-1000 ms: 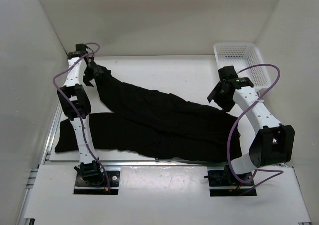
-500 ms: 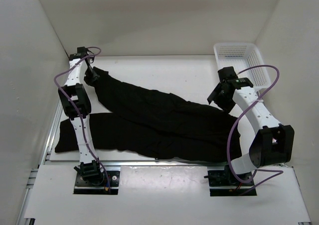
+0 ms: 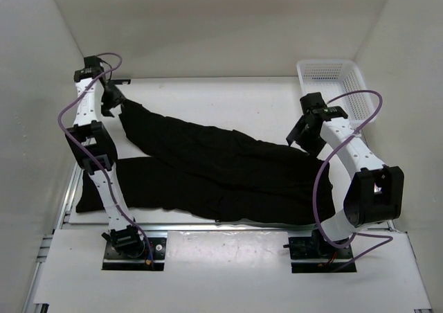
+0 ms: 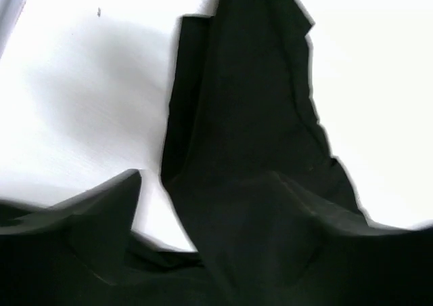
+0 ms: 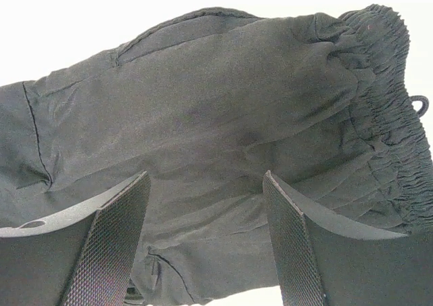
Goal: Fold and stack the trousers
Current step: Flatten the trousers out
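One pair of trousers (image 3: 228, 167), one basket (image 3: 325, 64), two arms (image 3: 86, 109) (image 3: 356, 154).

- Left arm (image 3: 107, 192) had white links and black joints; a purple cable (image 3: 62, 124) looped at its 9 o'clock side.
- Right arm (image 3: 353, 154) looked the same.
- Right gripper (image 5: 206, 177) had black, cross-hatched fingers (image 5: 101, 252).

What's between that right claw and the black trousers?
Nothing: the right wrist view shows the open right gripper directly over the trousers, no other object between.

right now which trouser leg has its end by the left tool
The far leg, running diagonally to the back-left corner, ends at the left tool. The near leg lies along the front edge of the table.
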You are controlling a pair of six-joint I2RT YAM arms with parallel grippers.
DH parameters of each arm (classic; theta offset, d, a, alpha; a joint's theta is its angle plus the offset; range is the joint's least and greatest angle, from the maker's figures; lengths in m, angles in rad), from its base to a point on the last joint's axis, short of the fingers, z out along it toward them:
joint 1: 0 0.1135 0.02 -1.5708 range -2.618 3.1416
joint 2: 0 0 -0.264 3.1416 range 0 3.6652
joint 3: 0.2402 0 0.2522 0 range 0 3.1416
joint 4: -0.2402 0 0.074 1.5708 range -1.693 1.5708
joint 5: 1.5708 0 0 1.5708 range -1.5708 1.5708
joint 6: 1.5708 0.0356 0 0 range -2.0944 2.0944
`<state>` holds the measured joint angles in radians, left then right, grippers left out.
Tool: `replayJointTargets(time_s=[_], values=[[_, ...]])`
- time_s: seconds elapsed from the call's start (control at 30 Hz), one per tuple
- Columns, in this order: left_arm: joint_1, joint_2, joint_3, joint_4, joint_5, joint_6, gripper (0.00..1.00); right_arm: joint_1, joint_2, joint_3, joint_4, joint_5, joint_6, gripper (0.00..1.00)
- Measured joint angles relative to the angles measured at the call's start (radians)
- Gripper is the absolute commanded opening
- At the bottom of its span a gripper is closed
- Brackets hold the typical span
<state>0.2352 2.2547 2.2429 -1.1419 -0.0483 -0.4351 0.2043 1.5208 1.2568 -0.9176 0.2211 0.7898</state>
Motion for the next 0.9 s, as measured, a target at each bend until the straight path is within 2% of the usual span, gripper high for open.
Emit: replayJointTargets(time_s=[0.07, 0.13, 0.2, 0.23, 0.33, 0.5, 0.6, 0.63, 0.7, 0.8, 0.83, 0.87, 0.9], values=[[0.024, -0.004, -0.061, 0.019, 0.018, -0.024, 0.14, 0.000, 0.000, 0.002, 0.000, 0.000, -0.002, 0.73], [0.060, -0.004, -0.123, 0.030, 0.037, -0.039, 0.17, 0.000, 0.000, 0.003, 0.000, 0.000, -0.002, 0.73], [0.101, -0.001, -0.171, 0.031, 0.068, -0.039, 0.29, 0.000, 0.000, 0.003, 0.000, 0.001, -0.002, 0.73], [0.120, 0.007, -0.177, 0.029, 0.084, -0.037, 0.39, -0.001, 0.000, 0.003, 0.000, 0.001, -0.002, 0.73], [0.158, 0.033, -0.159, 0.039, 0.126, -0.026, 0.48, -0.002, 0.000, 0.003, 0.000, 0.000, -0.002, 0.73], [0.142, 0.086, -0.127, 0.056, 0.168, -0.013, 0.60, -0.002, 0.000, 0.003, 0.000, 0.000, -0.002, 0.73], [0.124, 0.135, -0.095, 0.058, 0.187, -0.005, 0.73, -0.002, 0.001, 0.003, 0.000, 0.000, -0.002, 0.73], [0.119, 0.148, -0.087, 0.060, 0.191, 0.000, 0.75, -0.002, 0.002, 0.003, 0.000, 0.000, -0.002, 0.73], [0.106, 0.173, -0.072, 0.063, 0.196, 0.003, 0.75, -0.002, 0.005, 0.003, 0.000, 0.000, -0.002, 0.73], [0.093, 0.216, -0.020, 0.061, 0.196, 0.007, 0.64, -0.002, 0.010, 0.005, 0.000, 0.000, -0.002, 0.73], [0.089, 0.229, -0.006, 0.063, 0.196, 0.006, 0.58, -0.002, 0.012, 0.006, 0.000, 0.000, -0.002, 0.73], [0.086, 0.238, 0.000, 0.066, 0.195, 0.005, 0.42, -0.002, 0.014, 0.008, -0.001, 0.000, -0.002, 0.73], [0.084, 0.245, 0.002, 0.065, 0.191, 0.000, 0.31, -0.002, 0.016, 0.012, -0.001, 0.000, -0.002, 0.73]])
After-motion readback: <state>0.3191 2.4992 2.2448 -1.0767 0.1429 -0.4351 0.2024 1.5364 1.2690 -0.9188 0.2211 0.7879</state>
